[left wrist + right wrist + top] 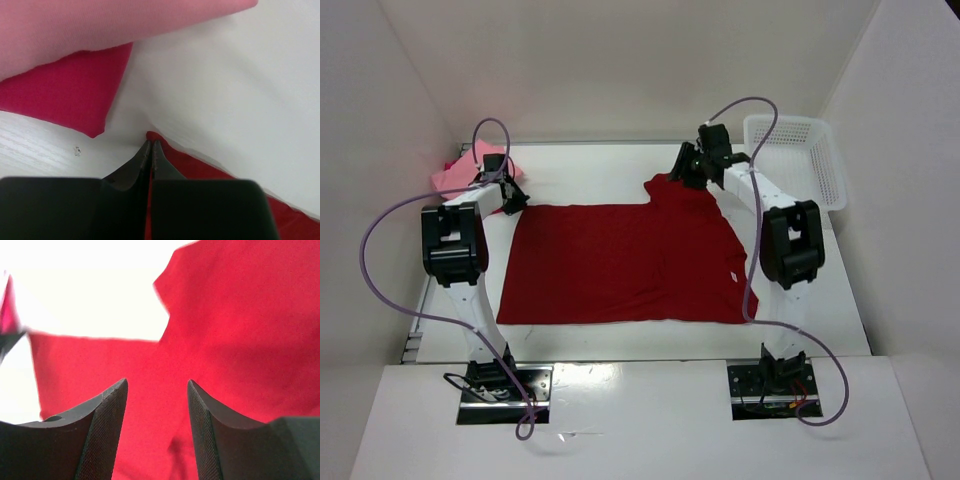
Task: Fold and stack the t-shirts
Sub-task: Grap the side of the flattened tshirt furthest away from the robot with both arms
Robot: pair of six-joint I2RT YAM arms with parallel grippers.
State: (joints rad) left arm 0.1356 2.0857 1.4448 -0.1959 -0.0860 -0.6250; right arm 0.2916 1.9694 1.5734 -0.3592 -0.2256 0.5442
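On the table [840, 310] the dark crimson t-shirt [620, 265] lies spread flat in the middle, the white mesh basket [820, 165] stands far right, the salmon pink t-shirt [455, 177] overlaps the magenta t-shirt [65, 95] far left, the left gripper [151, 145] is pinched on the crimson corner, and the right gripper [157, 390] gapes empty above its sleeve.

White table [590, 175], dark red t-shirt [620, 265] spread flat, salmon t-shirt [460, 177] over magenta t-shirt [65, 95] far-left, mesh basket [800, 160] far-right.

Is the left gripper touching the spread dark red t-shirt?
Touching. In the left wrist view the left gripper, shut, pinches the corner of the dark red t-shirt; red cloth shows between its fingers.
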